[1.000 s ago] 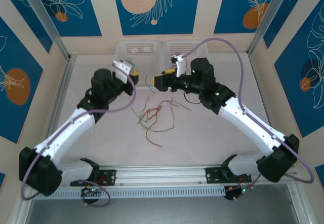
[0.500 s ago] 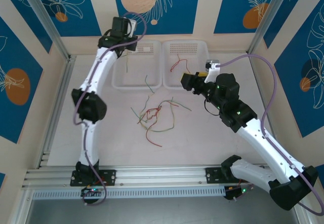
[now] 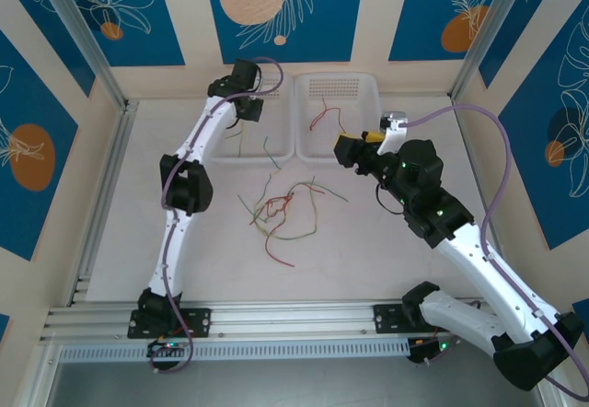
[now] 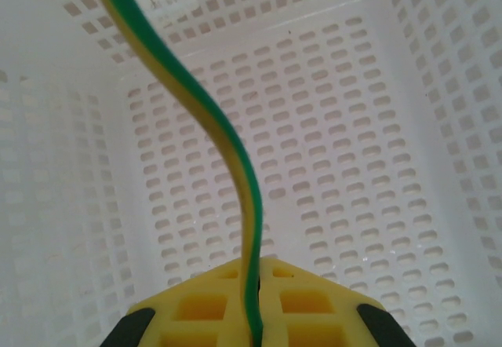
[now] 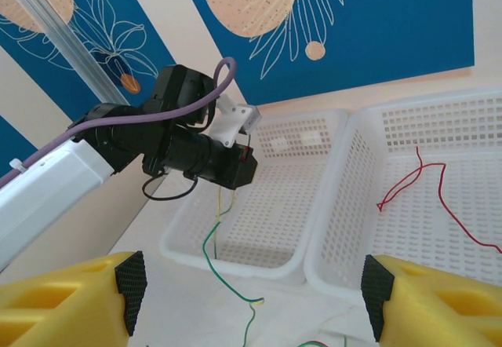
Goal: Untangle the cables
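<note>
While the left wrist view looks past its own yellow fingers [image 4: 329,319], the left gripper [image 4: 255,292] is clenched on a green-and-yellow cable [image 4: 235,166]. This cable rises from the closed jaws in a gentle S and is cut off at the upper left edge, with the perforated wall of the left basket [image 4: 353,127] behind it. From the top view the same cable [image 3: 241,138] is a faint line hanging lengthwise below that gripper [image 3: 241,112] into the basket, and its lower end is hard to make out. The right gripper [image 5: 251,284] stands released and empty, its fingers cut off at the lower corners. Its camera shows a red cable [image 5: 408,182] lying in the right basket [image 5: 345,174]. Other cables [image 3: 281,209] lie tangled on the table [image 3: 368,250] between the arms.
</note>
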Motion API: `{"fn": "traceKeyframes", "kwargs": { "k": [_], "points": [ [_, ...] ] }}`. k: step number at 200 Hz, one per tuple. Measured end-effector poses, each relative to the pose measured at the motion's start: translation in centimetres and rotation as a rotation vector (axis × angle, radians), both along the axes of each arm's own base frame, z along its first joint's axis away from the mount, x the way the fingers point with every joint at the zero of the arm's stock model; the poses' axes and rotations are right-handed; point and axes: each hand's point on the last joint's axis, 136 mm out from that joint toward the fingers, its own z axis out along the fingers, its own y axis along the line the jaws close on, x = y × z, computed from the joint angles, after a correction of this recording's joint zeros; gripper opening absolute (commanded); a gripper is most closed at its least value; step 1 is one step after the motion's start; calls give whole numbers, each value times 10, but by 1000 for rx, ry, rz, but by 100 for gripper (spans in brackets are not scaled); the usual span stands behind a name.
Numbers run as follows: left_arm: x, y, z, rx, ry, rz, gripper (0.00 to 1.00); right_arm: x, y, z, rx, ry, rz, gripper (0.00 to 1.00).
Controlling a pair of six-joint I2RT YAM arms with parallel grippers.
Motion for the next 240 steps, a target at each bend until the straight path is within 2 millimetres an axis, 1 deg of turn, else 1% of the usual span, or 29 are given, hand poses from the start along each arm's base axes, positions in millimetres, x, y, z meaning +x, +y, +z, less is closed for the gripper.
{"fn": "traceKeyframes", "kwargs": {
  "k": [19, 43, 50, 55, 59, 64, 71, 74, 82, 85, 94, 97, 118, 128, 144, 159, 173, 193, 198, 201, 209, 219, 226, 240],
  "points": [
    [7, -2, -12, 4, -6, 0, 0, 0, 0, -2, -6, 2, 1, 75],
    [11, -2, -39, 25, 18, -9, 0, 0, 0, -3, -8, 0, 1, 75],
    [11, -1, -45, 33, 25, -7, 13, 0, 0, -3, -9, 0, 2, 75],
    [11, -1, -50, 42, 31, -7, 24, 0, 0, -4, -11, 1, 2, 75],
    [11, 0, -52, 50, 34, -9, 36, 0, 0, -4, -13, 0, 2, 75],
    [11, 0, -53, 54, 34, -4, 48, 0, 0, -5, -14, 0, 2, 75],
    [11, 1, -54, 63, 36, -3, 63, 0, 0, -5, -16, 0, 1, 75],
    [10, 1, -54, 71, 35, -5, 68, 1, -1, -5, -17, 0, 0, 75],
    [11, 2, -53, 81, 29, -3, 74, 1, -1, -5, -17, -1, 0, 75],
    [11, 2, -51, 83, 26, 1, 80, 1, -1, -5, -17, -1, 0, 75],
    [11, 4, -48, 102, 16, -2, 84, 0, -1, -4, -19, -4, 0, 75],
    [11, 4, -47, 103, 14, 6, 88, 0, -1, -4, -18, -5, 1, 75],
    [10, 1, -33, 132, -12, -6, 92, 0, -1, -3, -14, -20, 1, 75],
    [8, -3, -20, 139, -32, -20, 94, 1, -1, -3, -13, -22, 1, 75],
    [4, -12, 6, 126, -71, -37, 94, 1, -1, -3, -10, -26, 1, 75],
    [-1, -18, 41, 98, -122, -50, 94, 1, -1, -2, -9, -28, 0, 75],
    [-8, -20, 73, 73, -164, -55, 93, 0, -1, -1, -7, -31, 0, 75],
    [-23, -21, 124, 19, -226, -62, 89, -1, -2, 1, -6, -35, -1, 75],
    [-28, -21, 133, 3, -236, -62, 88, -1, -2, 1, -6, -35, 1, 76],
    [-32, -21, 143, -13, -245, -60, 88, 0, -2, 0, -7, -33, 3, 76],
    [-44, -21, 157, -44, -255, -64, 88, 1, 0, -2, -11, -24, 15, 75],
    [-66, -20, 175, -91, -270, -75, 88, 5, 5, -7, -21, 2, 40, 74],
    [-81, -18, 184, -122, -283, -78, 88, 10, 11, -12, -30, 25, 65, 73],
    [-121, -12, 197, -200, -328, -89, 84, 21, 28, -24, -54, 77, 133, 69]
  ]
}}
